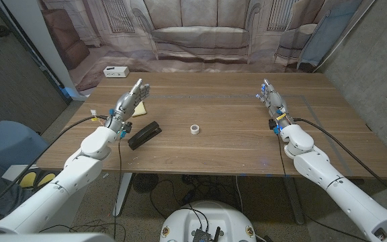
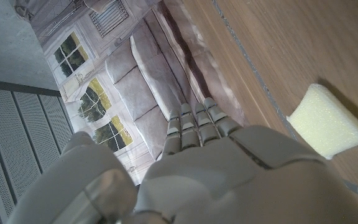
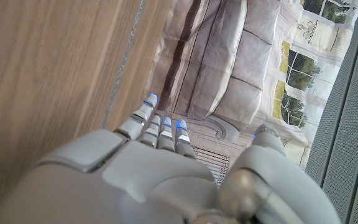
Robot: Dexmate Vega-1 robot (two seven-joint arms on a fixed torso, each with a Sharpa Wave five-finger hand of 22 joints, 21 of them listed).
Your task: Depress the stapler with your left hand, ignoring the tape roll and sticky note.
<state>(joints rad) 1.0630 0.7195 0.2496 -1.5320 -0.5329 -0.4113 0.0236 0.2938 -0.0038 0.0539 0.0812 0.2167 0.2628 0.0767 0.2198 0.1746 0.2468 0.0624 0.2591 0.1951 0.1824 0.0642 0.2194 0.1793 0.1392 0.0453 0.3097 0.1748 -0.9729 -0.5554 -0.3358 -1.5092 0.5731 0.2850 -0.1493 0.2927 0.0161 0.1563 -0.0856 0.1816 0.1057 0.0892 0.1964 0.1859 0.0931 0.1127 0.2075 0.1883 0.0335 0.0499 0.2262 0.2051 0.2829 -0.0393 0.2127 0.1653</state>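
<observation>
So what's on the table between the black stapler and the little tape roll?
Nothing: in the head view, only bare wood lies between the stapler and the tape roll.

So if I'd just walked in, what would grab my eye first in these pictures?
Probably the two pale robot hands raised over the wooden table: the left hand and the right hand, both holding nothing, fingers extended. Next, the black stapler lying just beside the left arm, with a small white tape roll near the table's middle. A pale yellow sticky note pad sits by the left hand, and a printed sofa backdrop hangs behind.
</observation>
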